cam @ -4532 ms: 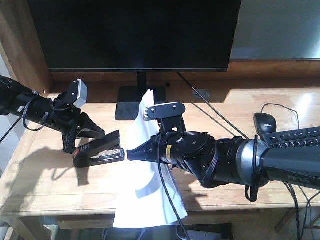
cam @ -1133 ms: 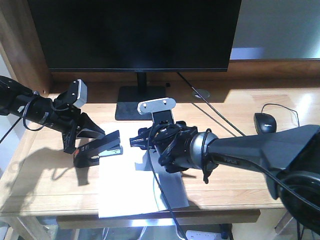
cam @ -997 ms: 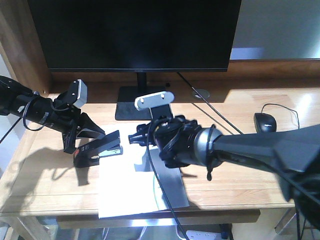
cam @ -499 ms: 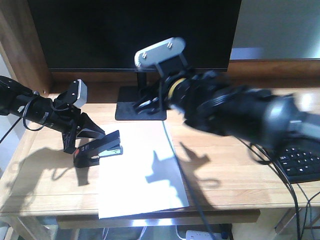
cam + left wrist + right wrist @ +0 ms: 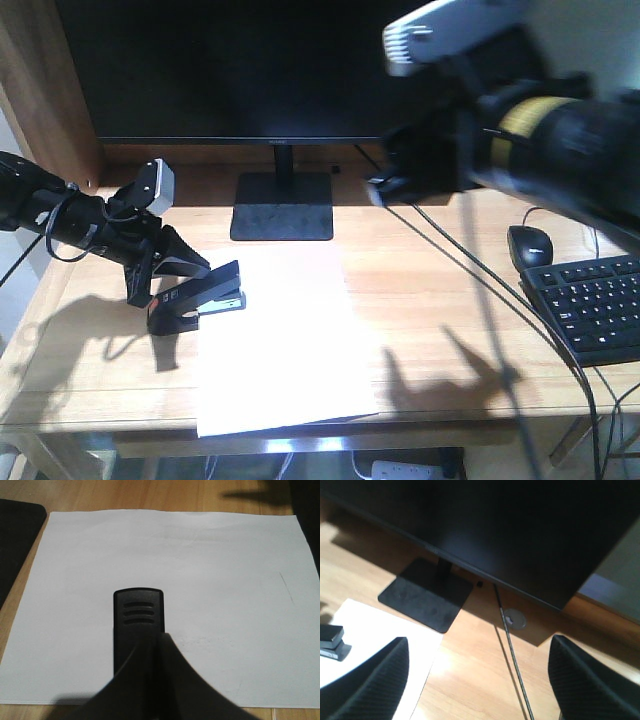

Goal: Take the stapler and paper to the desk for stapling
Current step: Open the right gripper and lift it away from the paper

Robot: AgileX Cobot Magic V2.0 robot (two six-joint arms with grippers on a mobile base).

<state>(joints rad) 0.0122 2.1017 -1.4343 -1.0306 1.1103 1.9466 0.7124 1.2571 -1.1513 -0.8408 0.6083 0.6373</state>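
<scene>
at left of frame, left gripper (image 5: 168, 268) shut, resting on stapler (image 5: 200, 303), nose over paper (image 5: 290, 340) edge. paper flat on desk (image 5: 450, 320), bottom edge overhanging front. right gripper (image 5: 479, 680) upper right, spread, empty — nothing pins paper; stapler push may skid it off.

Showing pale, smooth wood with plank grain across the tabletop (image 5: 440, 300). Lying matt, white and faintly creased as the paper (image 5: 280, 340). Looking like matt black plastic on the stapler (image 5: 138, 620), grooved near its tip. Appearing smooth and dark on the monitor (image 5: 270, 70).
</scene>
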